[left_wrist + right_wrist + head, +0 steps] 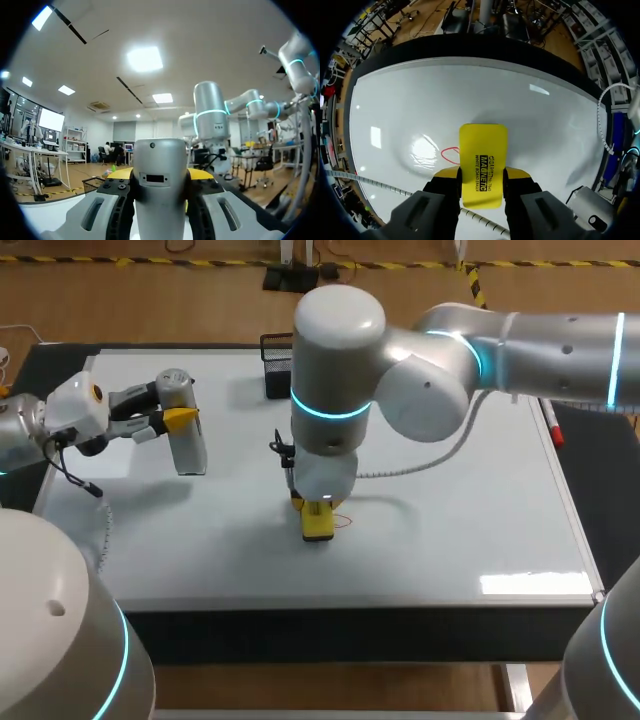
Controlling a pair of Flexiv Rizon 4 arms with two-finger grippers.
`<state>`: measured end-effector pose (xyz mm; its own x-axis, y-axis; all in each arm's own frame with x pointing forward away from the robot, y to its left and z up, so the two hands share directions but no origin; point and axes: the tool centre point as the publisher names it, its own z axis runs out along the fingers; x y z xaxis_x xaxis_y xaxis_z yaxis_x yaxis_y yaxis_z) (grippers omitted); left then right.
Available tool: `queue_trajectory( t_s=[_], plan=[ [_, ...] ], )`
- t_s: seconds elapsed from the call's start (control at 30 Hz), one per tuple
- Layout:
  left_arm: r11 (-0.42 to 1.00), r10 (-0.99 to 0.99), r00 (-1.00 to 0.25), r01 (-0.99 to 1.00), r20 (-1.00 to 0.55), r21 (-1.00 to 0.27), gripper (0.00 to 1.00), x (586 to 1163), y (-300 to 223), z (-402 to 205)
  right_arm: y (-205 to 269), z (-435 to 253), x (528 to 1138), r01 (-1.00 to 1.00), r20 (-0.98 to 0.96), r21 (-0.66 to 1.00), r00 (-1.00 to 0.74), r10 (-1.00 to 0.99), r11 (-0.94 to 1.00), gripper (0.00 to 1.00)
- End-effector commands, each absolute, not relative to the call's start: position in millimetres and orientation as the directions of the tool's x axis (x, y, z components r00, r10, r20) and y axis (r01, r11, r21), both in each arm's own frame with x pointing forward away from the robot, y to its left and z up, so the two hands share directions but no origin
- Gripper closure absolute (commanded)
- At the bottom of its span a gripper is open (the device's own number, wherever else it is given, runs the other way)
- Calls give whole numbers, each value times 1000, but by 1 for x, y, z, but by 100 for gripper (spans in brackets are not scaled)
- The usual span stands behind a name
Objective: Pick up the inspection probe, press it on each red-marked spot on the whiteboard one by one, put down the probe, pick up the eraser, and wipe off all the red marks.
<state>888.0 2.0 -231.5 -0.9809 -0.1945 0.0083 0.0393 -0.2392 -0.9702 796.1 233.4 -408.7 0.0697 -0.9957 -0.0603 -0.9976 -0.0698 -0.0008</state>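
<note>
I saw right gripper (481, 173) clamped on yellow eraser (483, 150), held just above whiteboard (530, 105); red mark (451, 155) just beside fingers. Left gripper (160, 174) closed on silver probe (161, 155), well apart.

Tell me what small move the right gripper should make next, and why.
Probably slide the flat yellow rectangular eraser sideways over the thin red loop mark: the right gripper is shut on the eraser, and the mark lies just beside it, unwiped.
</note>
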Motion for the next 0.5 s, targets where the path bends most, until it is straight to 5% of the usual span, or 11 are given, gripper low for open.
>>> queue_trajectory(
  t_s=[0.03, 0.5],
  plan=[
    [-239, -196, -980, 40, 8, -970, 100, 887, 2, -230, 236, -418, 798, -997, -44, 9, 79, -996, -79, 100],
    [-239, -196, -980, 40, 8, -970, 100, 887, 2, -230, 230, -427, 799, -996, -31, 26, 85, -996, -86, 100]
  ],
)
